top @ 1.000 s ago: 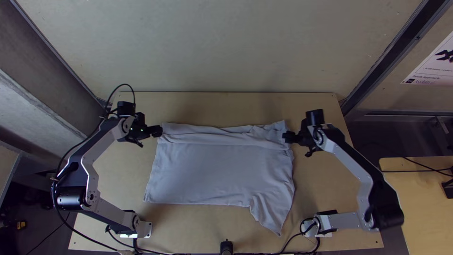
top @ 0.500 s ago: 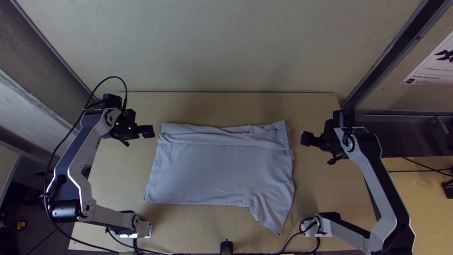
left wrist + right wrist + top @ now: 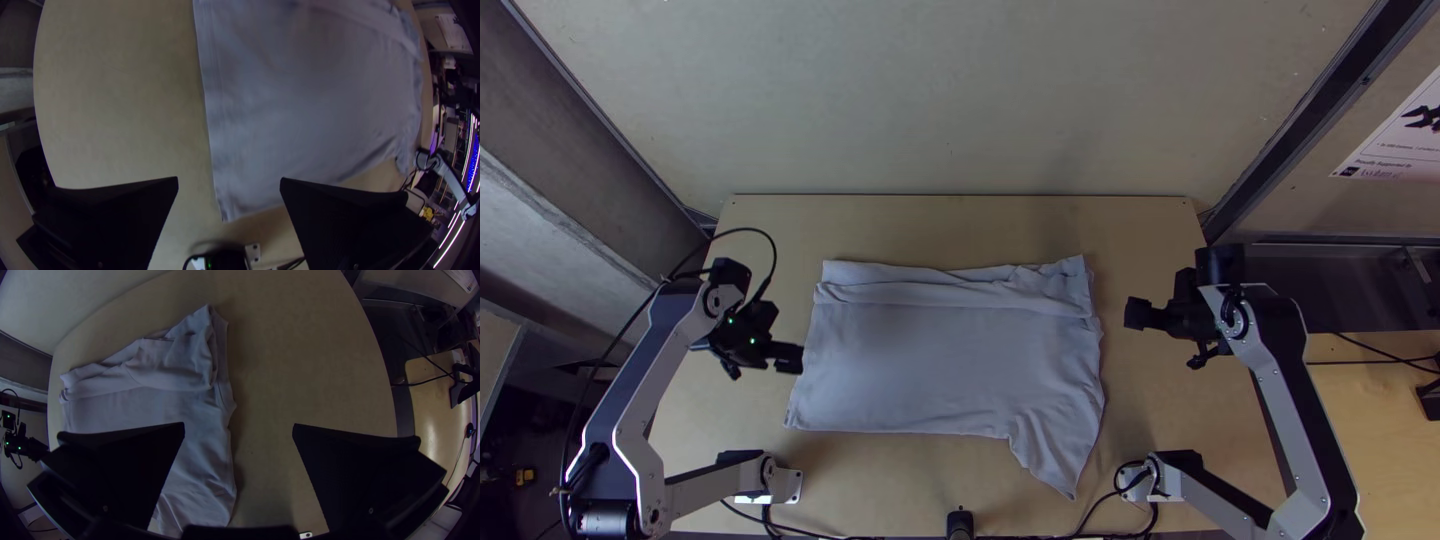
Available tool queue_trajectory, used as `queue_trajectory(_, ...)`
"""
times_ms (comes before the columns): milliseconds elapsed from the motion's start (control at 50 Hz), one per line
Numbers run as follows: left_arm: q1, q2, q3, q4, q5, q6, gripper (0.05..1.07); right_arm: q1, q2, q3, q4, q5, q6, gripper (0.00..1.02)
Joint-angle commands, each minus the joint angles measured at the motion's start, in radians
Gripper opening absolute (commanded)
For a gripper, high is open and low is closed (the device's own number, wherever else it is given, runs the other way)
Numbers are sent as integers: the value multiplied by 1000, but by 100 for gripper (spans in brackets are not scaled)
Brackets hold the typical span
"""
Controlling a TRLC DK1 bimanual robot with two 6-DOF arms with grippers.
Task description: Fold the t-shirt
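Bearing print [image 3: 1388, 166], white sheet [image 3: 1385, 140] on panel [image 3: 1315, 200]; t-shirt [image 3: 945, 365] on table [image 3: 960, 228].

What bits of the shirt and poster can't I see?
Top view: underside of the shirt, beneath its own cloth.
Left wrist view: part of the shirt, past the picture's top edge.
Right wrist view: some shirt, behind a black finger.
Top view: the poster, right side cut off.

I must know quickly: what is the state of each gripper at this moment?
Left gripper: open, holding nothing, near the shirt.
Right gripper: open, holding nothing, near the shirt.
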Motion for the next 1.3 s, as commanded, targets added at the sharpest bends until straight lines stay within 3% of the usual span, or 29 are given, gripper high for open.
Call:
queue_trajectory(0,-24,-56,-68,-57,-31,45,103,13,-18,-28,-16,-1,2,99)
queue_trajectory(340,-193,-67,-242,-29,-155,32,101,56,-29,-86,-16,-7,25,99)
queue_trajectory(560,-224,34,-293,48,-192,14,101,88,-29,-123,-16,-7,32,99)
queue_trajectory(700,-239,87,-296,94,-192,-6,84,90,-32,-152,-16,-9,32,99)
queue_trajectory(880,-273,120,-322,78,-214,-6,82,102,-35,-187,-15,-9,32,99)
queue_trajectory(960,-293,122,-330,85,-217,-6,67,104,-32,-207,-11,-10,32,99)
queue_trajectory(1120,-310,119,-327,114,-217,-3,9,133,-40,-264,-13,-15,52,99)
queue_trajectory(1200,-313,122,-331,112,-210,11,8,182,-59,-311,-27,-15,80,99)
queue_trajectory(1280,-313,122,-327,117,-201,16,8,231,-66,-353,-56,-15,183,99)
